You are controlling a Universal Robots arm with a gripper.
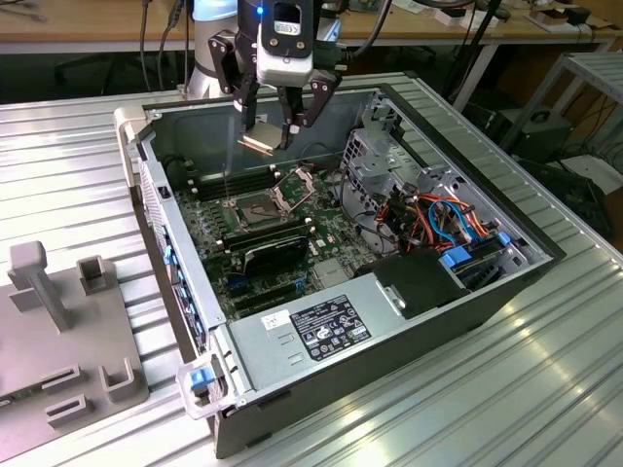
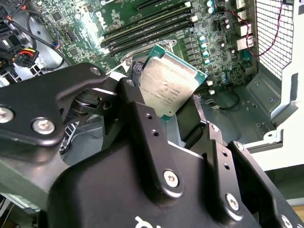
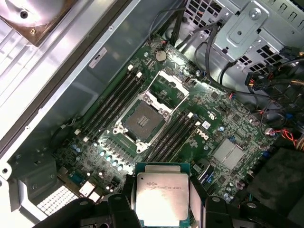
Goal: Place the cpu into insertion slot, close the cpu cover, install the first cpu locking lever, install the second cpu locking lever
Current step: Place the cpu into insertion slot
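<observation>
My gripper (image 1: 276, 125) hangs above the open computer case, shut on the cpu (image 1: 261, 138), a flat square chip with a silvery top. In both wrist views the cpu (image 3: 161, 197) (image 2: 170, 88) sits clamped between the black fingers (image 3: 118, 209) (image 2: 138, 111). Below it on the green motherboard lies the insertion slot (image 1: 255, 207) (image 3: 144, 118), its dark centre bare. The cpu cover (image 1: 298, 183) (image 3: 172, 81) stands swung up on its hinge at the slot's far side.
Long black memory sticks (image 3: 111, 102) flank the slot on both sides. A metal drive cage (image 1: 384, 161), coloured cables (image 1: 443, 219) and a power supply (image 1: 321, 326) fill the case's right and front. A grey fixture (image 1: 68, 321) stands on the ribbed table at the exterior view's left.
</observation>
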